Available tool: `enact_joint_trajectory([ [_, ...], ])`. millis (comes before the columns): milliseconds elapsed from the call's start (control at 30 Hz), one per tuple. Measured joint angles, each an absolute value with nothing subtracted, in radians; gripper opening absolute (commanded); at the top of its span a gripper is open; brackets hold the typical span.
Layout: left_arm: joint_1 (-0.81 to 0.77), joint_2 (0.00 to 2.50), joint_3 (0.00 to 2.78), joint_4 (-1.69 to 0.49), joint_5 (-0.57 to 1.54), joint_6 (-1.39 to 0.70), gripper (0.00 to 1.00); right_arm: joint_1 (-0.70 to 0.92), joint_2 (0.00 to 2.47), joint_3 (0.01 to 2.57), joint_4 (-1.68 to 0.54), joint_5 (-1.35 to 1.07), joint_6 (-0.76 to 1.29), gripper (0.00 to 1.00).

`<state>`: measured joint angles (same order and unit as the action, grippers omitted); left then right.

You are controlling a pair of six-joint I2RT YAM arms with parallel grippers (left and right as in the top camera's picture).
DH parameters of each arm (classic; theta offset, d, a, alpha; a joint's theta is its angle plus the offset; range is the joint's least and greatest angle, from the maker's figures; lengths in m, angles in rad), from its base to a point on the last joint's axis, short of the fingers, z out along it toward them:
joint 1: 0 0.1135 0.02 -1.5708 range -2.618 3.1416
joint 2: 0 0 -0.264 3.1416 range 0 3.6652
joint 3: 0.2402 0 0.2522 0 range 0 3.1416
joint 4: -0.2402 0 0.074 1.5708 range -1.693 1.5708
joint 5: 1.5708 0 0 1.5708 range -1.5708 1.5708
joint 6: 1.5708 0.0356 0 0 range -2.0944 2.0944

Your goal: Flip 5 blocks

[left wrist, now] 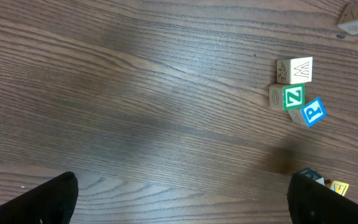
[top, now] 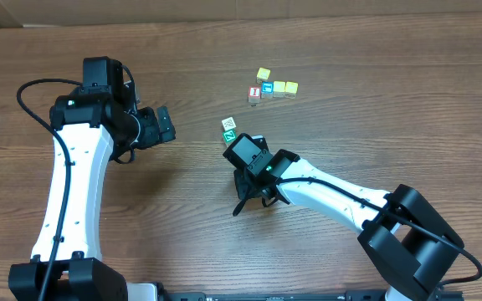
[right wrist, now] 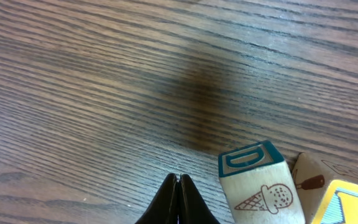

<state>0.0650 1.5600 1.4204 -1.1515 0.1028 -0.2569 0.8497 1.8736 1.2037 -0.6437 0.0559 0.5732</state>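
A whitish W block (left wrist: 294, 70) stands just above a green Z block (left wrist: 288, 98), and a blue-faced letter block (left wrist: 312, 112) leans at the Z's lower right. From overhead the whitish block (top: 228, 124) and the Z (top: 231, 135) lie just up-left of the right wrist (top: 258, 163). My right gripper (right wrist: 178, 186) is shut and empty, low over the wood. A teal D block (right wrist: 253, 160) with an ice-cream drawing sits a short gap to its right. My left gripper (top: 166, 125) is wide open and empty, well left of the blocks.
A cluster of a red block (top: 254, 94), a teal one (top: 267, 86) and three yellow-tan ones (top: 279, 88) sits at the back. A tan block (right wrist: 309, 180) with a yellow face lies beside the D block. The table's far edge (top: 224, 18) runs along the top.
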Motion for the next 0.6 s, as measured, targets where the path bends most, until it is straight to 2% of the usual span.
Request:
enact_joint_trajectory([
  [600,0.065,1.56,1.42,-1.152,0.103,-0.257,1.0,0.85,1.874,1.2,-0.652,0.178,0.668,0.04],
])
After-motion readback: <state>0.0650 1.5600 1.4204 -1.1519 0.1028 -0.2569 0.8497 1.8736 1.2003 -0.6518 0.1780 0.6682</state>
